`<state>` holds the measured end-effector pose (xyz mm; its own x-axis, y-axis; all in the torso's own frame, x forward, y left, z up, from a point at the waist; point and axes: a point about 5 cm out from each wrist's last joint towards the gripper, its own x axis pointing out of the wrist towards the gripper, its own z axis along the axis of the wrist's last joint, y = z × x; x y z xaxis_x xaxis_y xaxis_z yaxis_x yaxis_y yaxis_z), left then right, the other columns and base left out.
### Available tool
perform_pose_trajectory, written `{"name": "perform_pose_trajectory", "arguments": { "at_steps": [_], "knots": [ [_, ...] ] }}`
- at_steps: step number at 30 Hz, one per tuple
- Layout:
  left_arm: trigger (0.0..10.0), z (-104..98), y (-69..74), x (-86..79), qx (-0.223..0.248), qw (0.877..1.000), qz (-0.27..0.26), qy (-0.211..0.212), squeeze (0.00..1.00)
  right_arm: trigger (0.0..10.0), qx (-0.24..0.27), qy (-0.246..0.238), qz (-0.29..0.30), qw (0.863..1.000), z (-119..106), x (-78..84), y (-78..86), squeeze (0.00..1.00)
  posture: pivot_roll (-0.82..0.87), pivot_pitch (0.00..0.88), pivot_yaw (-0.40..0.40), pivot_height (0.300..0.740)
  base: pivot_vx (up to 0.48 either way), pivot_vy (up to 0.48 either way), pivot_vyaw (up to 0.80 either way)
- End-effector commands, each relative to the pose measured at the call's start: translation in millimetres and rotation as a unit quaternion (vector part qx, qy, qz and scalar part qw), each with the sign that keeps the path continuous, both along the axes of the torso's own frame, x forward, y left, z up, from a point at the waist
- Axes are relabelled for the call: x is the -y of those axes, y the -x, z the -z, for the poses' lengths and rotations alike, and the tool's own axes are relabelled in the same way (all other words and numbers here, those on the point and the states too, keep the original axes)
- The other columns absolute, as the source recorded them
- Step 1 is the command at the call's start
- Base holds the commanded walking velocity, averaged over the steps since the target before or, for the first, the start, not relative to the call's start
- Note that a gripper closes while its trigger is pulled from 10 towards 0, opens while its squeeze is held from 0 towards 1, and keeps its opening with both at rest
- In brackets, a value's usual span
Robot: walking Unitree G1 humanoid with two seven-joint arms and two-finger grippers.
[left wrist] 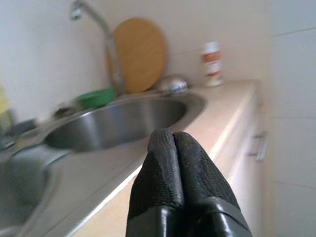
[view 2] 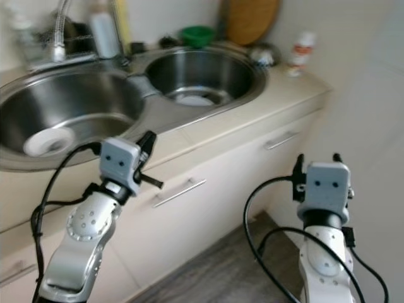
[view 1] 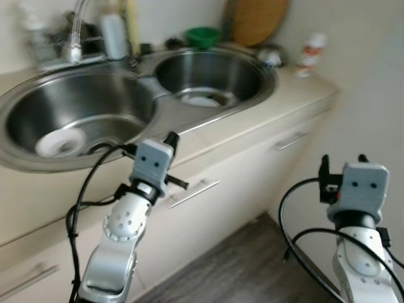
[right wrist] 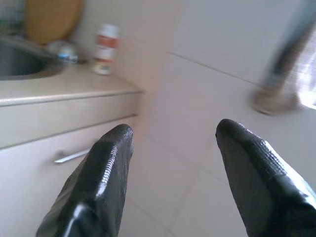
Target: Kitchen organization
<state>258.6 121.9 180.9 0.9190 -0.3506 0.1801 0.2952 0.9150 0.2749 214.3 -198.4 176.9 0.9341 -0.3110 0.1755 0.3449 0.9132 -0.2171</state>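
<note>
Counter (view 1: 297, 95): beige, runs across the head views, meets a white tiled wall (view 1: 372, 76) on the robot's right. Cabinet fronts below carry bar handles; one handle (view 1: 192, 193) sits just beside the left arm, another (view 1: 290, 141) further right. Dark wood-look floor (view 1: 246, 271) shows between the two arms.

Sink (view 1: 167, 104): stainless, double bowl, set in the counter. Left bowl (view 1: 76, 120) holds a white round item (view 1: 60, 142), kind unclear. Right bowl (view 1: 211, 76) holds a white plate-like item (view 1: 202, 100) at its bottom. Faucet (view 1: 76, 31) stands behind the left bowl, blurred.

Behind the sink, against the back wall: round wooden board (view 1: 255, 19) leaning upright; green bowl (view 1: 203, 36) to its left; a white bottle (view 1: 113, 35) near the faucet. A shiny metal item (left wrist: 172, 85) lies by the rim of the right bowl, below the board. A small white bottle with red label (view 1: 310, 53) stands on the counter's far right corner, near the wall.

Left gripper (left wrist: 173, 143): raised at the counter's front edge, just before the divide between the bowls, not touching anything. Fingers pressed together, nothing between them.

Right gripper (right wrist: 173, 131): raised in front of the cabinets, off the counter's right end, pointing toward the tiled wall. Fingers (right wrist: 111, 148) spread wide apart, nothing between them.

Right wrist view: a blurred shape (right wrist: 281, 74) at the far side, cannot identify.
</note>
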Motion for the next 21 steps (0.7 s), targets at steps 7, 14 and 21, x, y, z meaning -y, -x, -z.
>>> {"name": "perform_pose_trajectory", "arguments": {
  "at_steps": [7,14,21],
  "knots": [
    [10.0,-0.3,-0.9,-2.5,0.001,1.0,-0.002,-0.004,0.0,10.0,0.009,-0.022,0.027,0.999,0.1,5.5,0.9,0.0,0.07,0.0,-0.031,0.74,0.0,0.0,-0.8],
    [10.0,0.8,-1.6,-2.2,-0.001,1.0,0.001,-0.007,0.0,10.0,0.014,-0.023,0.043,0.999,-1.6,9.5,1.6,0.0,0.06,0.0,-0.027,0.74,0.0,0.0,-0.8],
    [10.0,0.7,-2.3,-1.8,0.0,1.0,0.003,-0.008,0.0,10.0,0.007,-0.009,0.043,0.999,0.0,10.4,2.4,0.0,0.06,0.0,-0.025,0.74,0.0,0.0,-0.8]
  ]
}}
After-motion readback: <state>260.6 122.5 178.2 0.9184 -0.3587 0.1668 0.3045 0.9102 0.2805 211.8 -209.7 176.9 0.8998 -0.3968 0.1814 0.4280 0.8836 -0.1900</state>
